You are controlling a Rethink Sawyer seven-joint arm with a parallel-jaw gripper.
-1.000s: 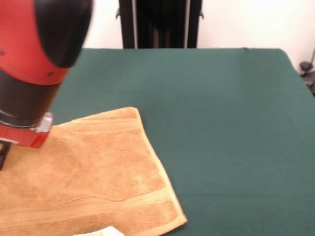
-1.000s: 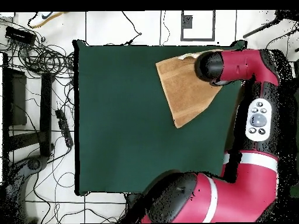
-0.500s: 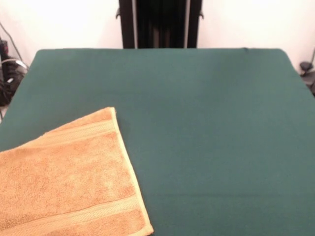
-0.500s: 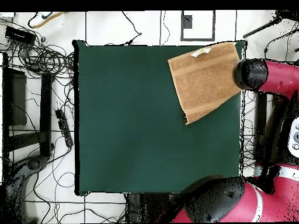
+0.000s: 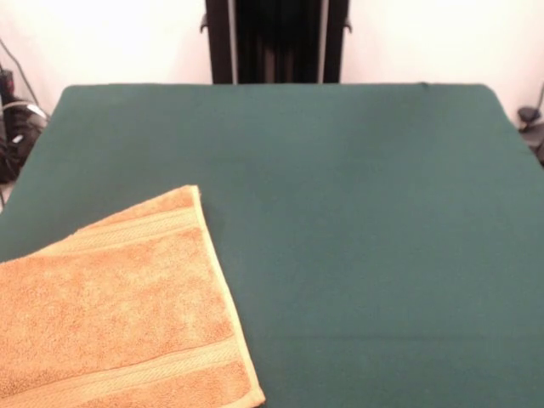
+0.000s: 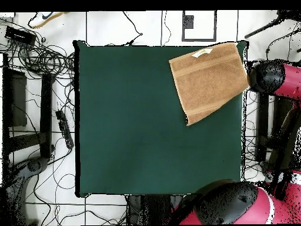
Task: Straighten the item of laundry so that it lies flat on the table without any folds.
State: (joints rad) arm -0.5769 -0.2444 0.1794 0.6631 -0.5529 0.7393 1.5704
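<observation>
While the arm (image 6: 276, 79) hung off the table's edge in the overhead view, its pincer could not be made out, so open or closed I cannot tell. The towel (image 5: 119, 302) lay with one side folded under on the green table (image 5: 357, 238), askew in one corner, a woven band (image 5: 136, 228) across each end and a small white label (image 6: 201, 53) at its outer edge.

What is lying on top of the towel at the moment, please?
Nothing rests on the towel except its own small white label near one end. The table beneath it is covered, so anything underneath cannot be seen.
</observation>
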